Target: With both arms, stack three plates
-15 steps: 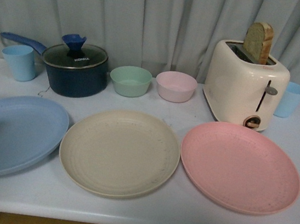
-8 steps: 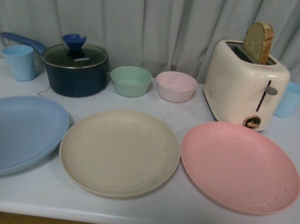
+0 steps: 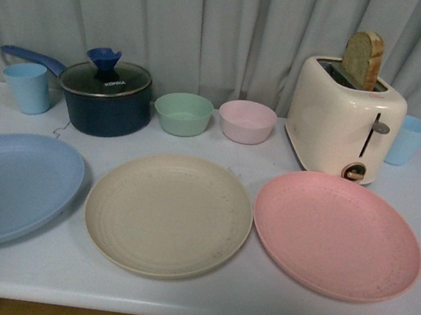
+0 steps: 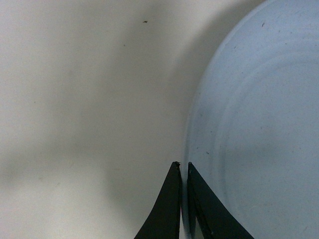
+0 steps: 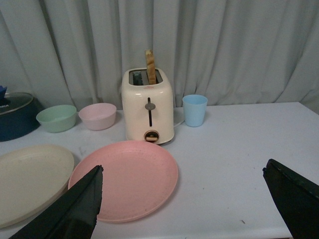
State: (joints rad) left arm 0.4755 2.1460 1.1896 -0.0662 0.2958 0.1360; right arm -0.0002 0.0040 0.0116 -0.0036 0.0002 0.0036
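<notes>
Three plates lie in a row on the white table. The light blue plate (image 3: 12,190) is at the left, partly cut off by the frame edge. The beige plate (image 3: 168,214) is in the middle and the pink plate (image 3: 338,235) at the right. No arm shows in the front view. In the left wrist view my left gripper (image 4: 183,166) is shut on the rim of the light blue plate (image 4: 259,124), one finger on each side of the edge. My right gripper (image 5: 182,172) is held open and nearly level in front of the table, facing the pink plate (image 5: 127,179) and the toaster.
Along the back stand a light blue cup (image 3: 27,87), a dark blue lidded pot (image 3: 104,97), a mint bowl (image 3: 183,113), a pink bowl (image 3: 246,121), a cream toaster (image 3: 344,128) with a bread slice, and another blue cup (image 3: 407,140). A grey curtain hangs behind.
The light blue plate has slid a little to the left, opening a wider gap to the beige plate. The other plates have not moved.
</notes>
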